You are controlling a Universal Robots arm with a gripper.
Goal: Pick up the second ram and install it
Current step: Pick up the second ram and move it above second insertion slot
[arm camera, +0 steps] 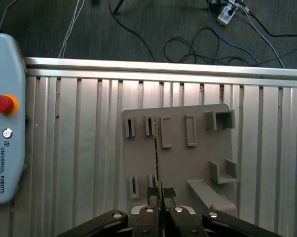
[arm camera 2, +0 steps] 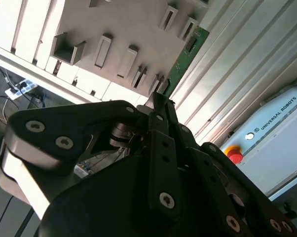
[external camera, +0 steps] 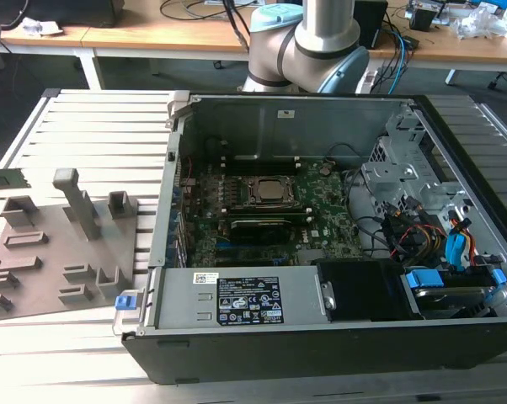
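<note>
Hand (arm camera: 159,193) is clamped shut on one end of the second ram (arm camera 2: 187,52); we reckon it's light, stiff, fragile, so hold faces gently, avoid contacts.

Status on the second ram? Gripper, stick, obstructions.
Gripper shut on second ram. Stick over the gray fixture tray, not at the motherboard. No obstruction seen around it.

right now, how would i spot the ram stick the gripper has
Find the grey slotted plate on the ribbed metal table. Over it the gripper clamps the second ram, a long narrow board: the only green thing among grey holders.
</note>
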